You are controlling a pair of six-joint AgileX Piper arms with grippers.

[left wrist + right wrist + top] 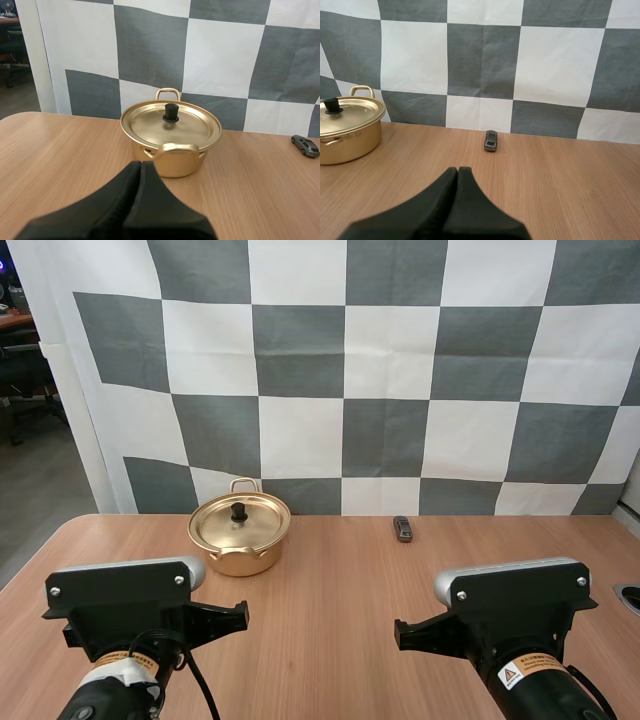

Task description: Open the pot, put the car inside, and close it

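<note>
While the lid (186,126) sits on the pot (240,556), the car (402,529) lies well apart to its right on the surface (330,630). Left jaws and right jaws are both closed, empty, parked short of both things. Likely start pose; lid comes off first.

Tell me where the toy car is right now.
The car sits on the table toward its far edge, right of centre in the high view, well apart from the lidded pot to its left.

Bright even light w/ soft shadows, glare on lid (186,128).
</note>
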